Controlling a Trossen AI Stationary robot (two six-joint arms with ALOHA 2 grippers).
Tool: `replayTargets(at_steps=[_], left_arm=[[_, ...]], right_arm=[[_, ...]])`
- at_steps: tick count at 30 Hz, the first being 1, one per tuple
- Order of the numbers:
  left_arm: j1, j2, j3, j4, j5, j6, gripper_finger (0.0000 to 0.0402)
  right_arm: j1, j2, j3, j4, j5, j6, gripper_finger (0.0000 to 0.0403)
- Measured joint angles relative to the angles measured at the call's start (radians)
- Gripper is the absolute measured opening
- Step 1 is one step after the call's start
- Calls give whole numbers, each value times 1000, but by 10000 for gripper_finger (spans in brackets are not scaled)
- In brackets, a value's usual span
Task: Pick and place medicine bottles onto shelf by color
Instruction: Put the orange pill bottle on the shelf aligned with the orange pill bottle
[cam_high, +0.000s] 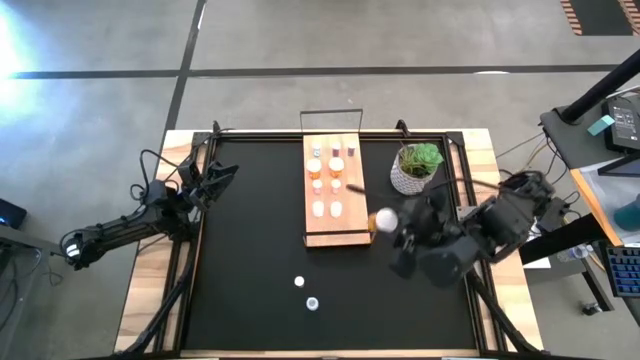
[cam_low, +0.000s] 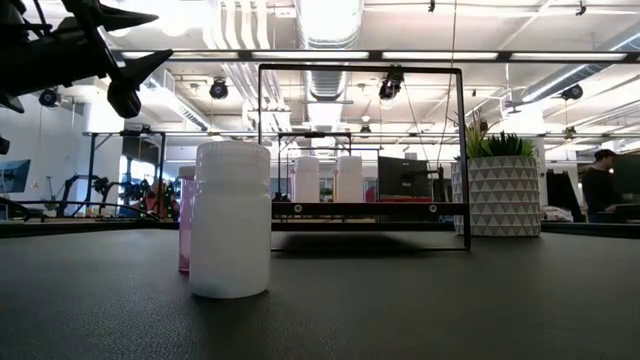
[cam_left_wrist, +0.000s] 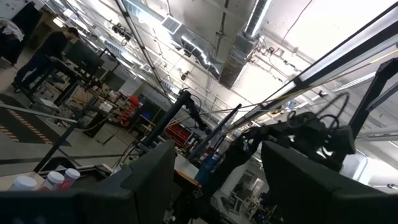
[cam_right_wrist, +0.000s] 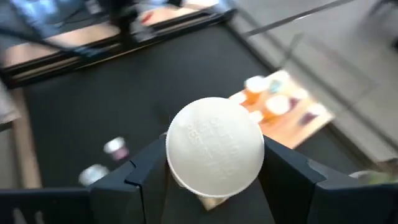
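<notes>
My right gripper (cam_high: 390, 226) is shut on an orange medicine bottle (cam_high: 374, 221) with a white cap, raised off the table beside the shelf's near right corner. The light-wood shelf (cam_high: 346, 235) lies on the black mat and carries several bottles, orange and pink among them. Two more bottles stand upright on the mat near the front, a white one (cam_low: 231, 220) and a pink one (cam_low: 185, 220) behind it. My left gripper (cam_high: 222, 173) is open with nothing between its fingers, at the table's far left, pointing upward. My right gripper has the bottle between its two fingers (cam_right_wrist: 144, 177), one on each side, just under the white cap (cam_right_wrist: 214, 146). The cap faces my wrist camera and hides the place of contact. The bottle is lifted clear and tilted, its orange body pointing toward the shelf.
A green plant in a white patterned pot (cam_high: 415, 168) stands right of the shelf, close to my right arm. A thin dark wire frame (cam_low: 360, 150) rises over the shelf's end. Bare black mat (cam_high: 250, 250) lies left of the shelf and toward the front.
</notes>
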Motion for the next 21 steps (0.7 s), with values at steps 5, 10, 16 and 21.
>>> replayTargets(at_steps=[5,10,16,21], left_arm=[[0,0,0,0,0,0,224],[0,1,0,0,0,0,224],[0,1,0,0,0,0,224],[0,1,0,0,0,0,224]], right_arm=[[-95,-78,-132,-1,96,-15,200],[-267,-135,-288,58,135,-22,200],[-512,-192,-502,424,26,-210,200],[-707,-184,-649,626,-170,-256,201]])
